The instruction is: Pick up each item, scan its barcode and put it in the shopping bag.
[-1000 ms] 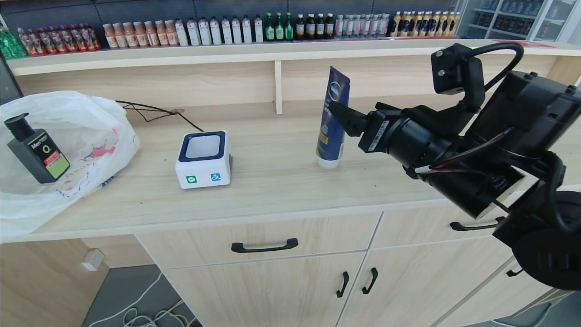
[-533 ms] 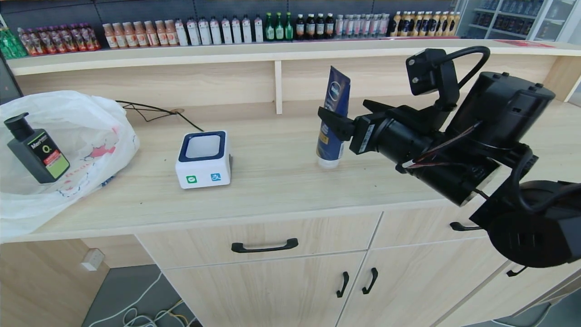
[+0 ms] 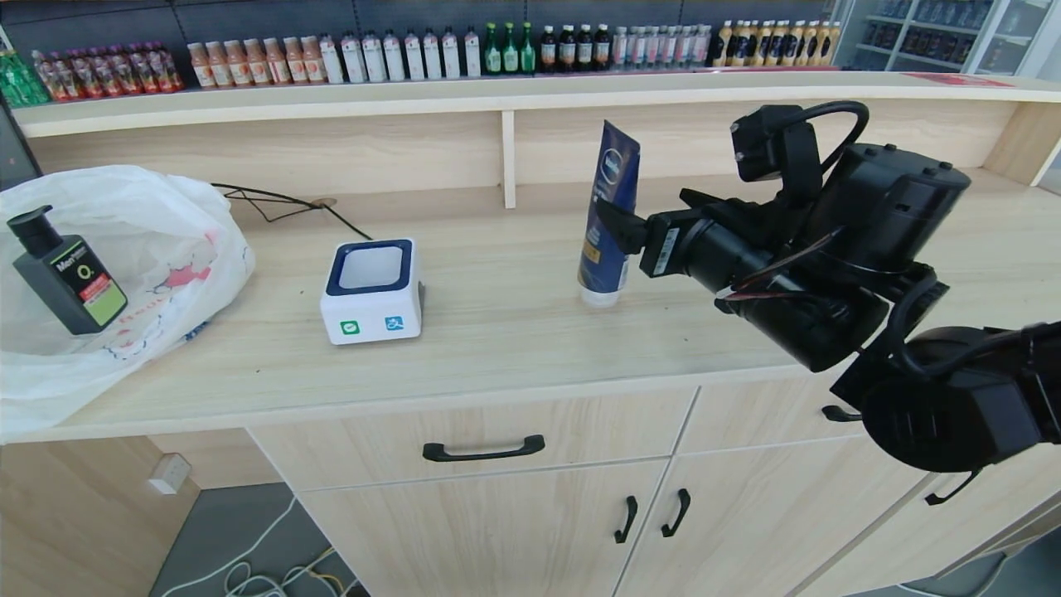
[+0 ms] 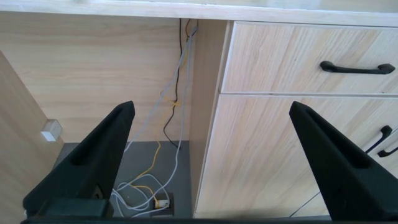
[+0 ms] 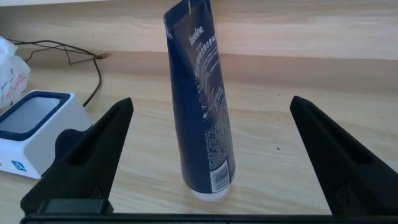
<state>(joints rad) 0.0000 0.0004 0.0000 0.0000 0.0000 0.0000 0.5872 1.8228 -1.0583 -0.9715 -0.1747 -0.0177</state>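
Observation:
A dark blue tube (image 3: 609, 214) stands upright on its white cap on the wooden counter (image 3: 497, 323); the right wrist view shows the tube (image 5: 202, 102) straight ahead. My right gripper (image 3: 651, 214) is open, level with the tube's middle, its fingers (image 5: 81, 165) spread wide on either side without touching it. The white scanner box (image 3: 372, 290) with a blue-framed window sits left of the tube, scanner (image 5: 34, 134). A white shopping bag (image 3: 141, 249) lies at the counter's left end with a dark pump bottle (image 3: 65, 274) in it. My left gripper (image 4: 208, 165) hangs open below the counter, facing cabinet fronts.
A black cable (image 3: 282, 206) runs behind the scanner. A raised back ledge (image 3: 497, 108) with a divider post borders the counter; drink bottles (image 3: 497, 50) line the shelf behind. Drawers with black handles (image 3: 483, 450) lie under the counter. Bare counter lies between scanner and tube.
My right arm has moved in towards the tube from the right, bringing its open fingers up around the tube. The tube, scanner and bag have stayed put.

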